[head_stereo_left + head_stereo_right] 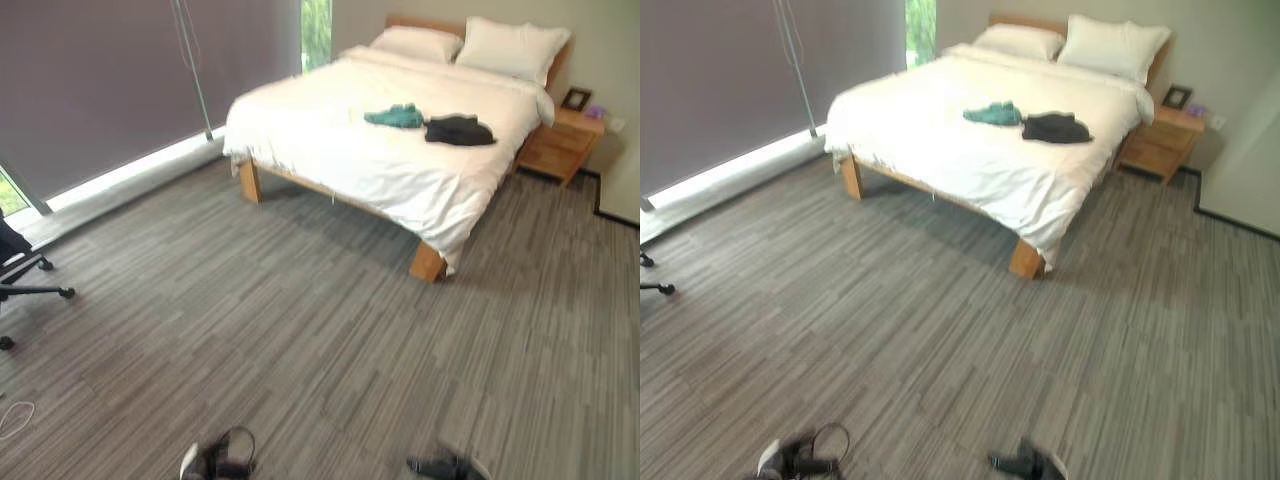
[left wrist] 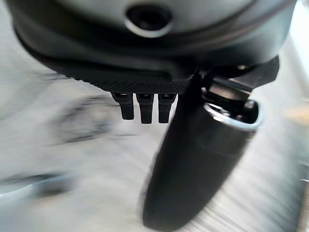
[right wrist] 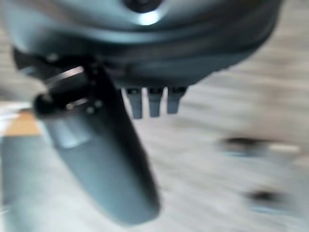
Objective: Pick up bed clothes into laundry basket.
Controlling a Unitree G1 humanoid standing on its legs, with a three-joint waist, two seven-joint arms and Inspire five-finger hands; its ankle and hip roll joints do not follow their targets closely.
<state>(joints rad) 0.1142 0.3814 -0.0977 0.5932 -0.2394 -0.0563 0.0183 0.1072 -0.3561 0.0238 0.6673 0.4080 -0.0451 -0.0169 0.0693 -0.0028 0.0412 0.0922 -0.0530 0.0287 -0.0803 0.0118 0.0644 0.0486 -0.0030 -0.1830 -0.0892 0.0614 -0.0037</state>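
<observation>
A teal garment (image 1: 394, 117) and a black garment (image 1: 458, 130) lie side by side on the white bed (image 1: 340, 140), in the far half of the room. My left hand (image 1: 215, 462) and right hand (image 1: 445, 466) hang low at the near edge of the eye views, far from the bed. The left wrist view has the left hand (image 2: 193, 159) with relaxed fingers (image 2: 142, 108) and the thumb standing out, holding nothing. In its own wrist view the right hand (image 3: 101, 159) is the same, with floor beyond its fingers (image 3: 154, 104).
Grey striped carpet (image 1: 300, 330) stretches between me and the bed. A black office chair (image 1: 20, 270) stands at the left. A wooden nightstand (image 1: 562, 145) with a picture frame (image 1: 576, 98) is beside the bed's far right. Two pillows (image 1: 510, 45) lie at the headboard.
</observation>
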